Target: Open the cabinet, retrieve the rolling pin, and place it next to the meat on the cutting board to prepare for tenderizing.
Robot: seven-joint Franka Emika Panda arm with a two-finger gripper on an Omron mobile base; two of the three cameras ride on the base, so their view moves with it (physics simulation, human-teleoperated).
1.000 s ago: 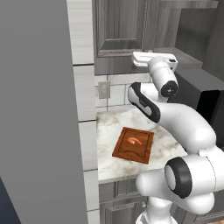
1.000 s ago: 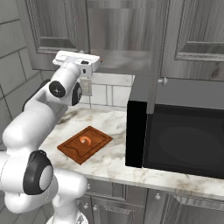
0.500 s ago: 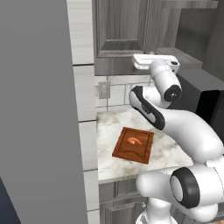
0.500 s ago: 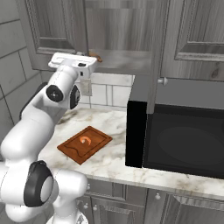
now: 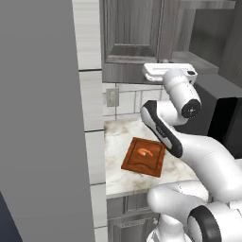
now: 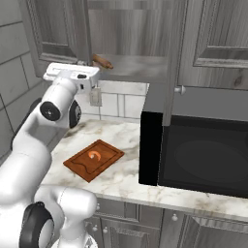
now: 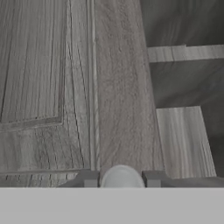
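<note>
My gripper (image 7: pixel 121 179) is shut on the small round knob (image 7: pixel 121 176) of the cabinet door (image 7: pixel 118 87), with a finger tip on each side of it. The door (image 5: pixel 132 33) stands partly open. Inside, the brown rolling pin (image 6: pixel 102 61) lies at the left end of the grey shelf (image 6: pixel 138 68). Below on the marble counter lies the reddish-brown cutting board (image 6: pixel 94 159) (image 5: pixel 144 156). The small orange-pink meat (image 6: pixel 95 155) (image 5: pixel 145 151) sits near its middle.
A black microwave (image 6: pixel 203 155) fills the right part of the counter under a shut cabinet door with a knob (image 6: pixel 180 89). A wall outlet (image 5: pixel 112 97) sits on the tiled backsplash. A tall grey panel (image 5: pixel 42 118) stands at the left.
The hand has drawn back with the knob and the door has swung a little wider. The cutting board and meat have not moved.
</note>
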